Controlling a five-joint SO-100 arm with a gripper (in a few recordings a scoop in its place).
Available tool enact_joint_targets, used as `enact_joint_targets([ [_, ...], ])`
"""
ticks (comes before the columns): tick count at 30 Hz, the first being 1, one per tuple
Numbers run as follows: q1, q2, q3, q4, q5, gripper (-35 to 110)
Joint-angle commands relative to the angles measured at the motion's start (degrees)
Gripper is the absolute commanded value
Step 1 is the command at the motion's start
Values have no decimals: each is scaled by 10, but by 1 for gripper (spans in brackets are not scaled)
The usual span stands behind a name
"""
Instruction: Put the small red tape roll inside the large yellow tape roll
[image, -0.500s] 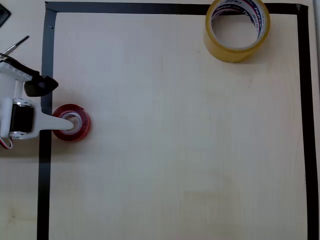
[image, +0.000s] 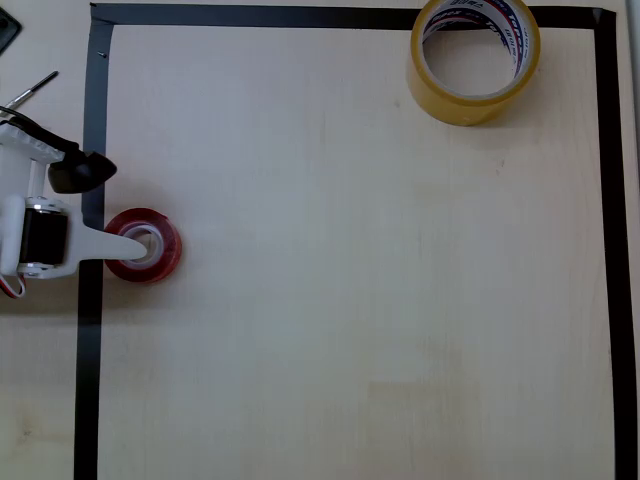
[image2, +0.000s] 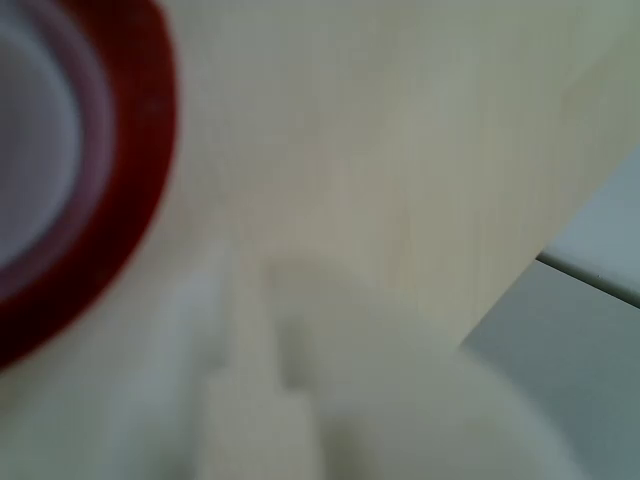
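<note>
Overhead view: at the counter's left edge, the white gripper reaches into the small red tape roll lying over the black tape border; its jaws are fully shut. Well apart, top right, sits the large yellow tape roll.

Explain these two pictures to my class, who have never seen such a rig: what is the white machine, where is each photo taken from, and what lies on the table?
The white machine at the left edge is a small robot arm; its gripper is its two-finger hand. The overhead view looks straight down on a pale table marked with a black tape border. A white finger reaches over the small red tape roll; it does not grip the roll. The large yellow tape roll stands far off at the top right. The blurred close-up comes from a camera riding on the arm's wrist, showing the red roll from very near.
</note>
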Motion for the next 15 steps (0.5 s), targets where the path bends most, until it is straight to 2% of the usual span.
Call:
enact_joint_targets([
  [1,13,10,-12,11,4,0],
  [7,13,10,-14,11,0,0],
  [15,10,10,-95,74,3,0],
])
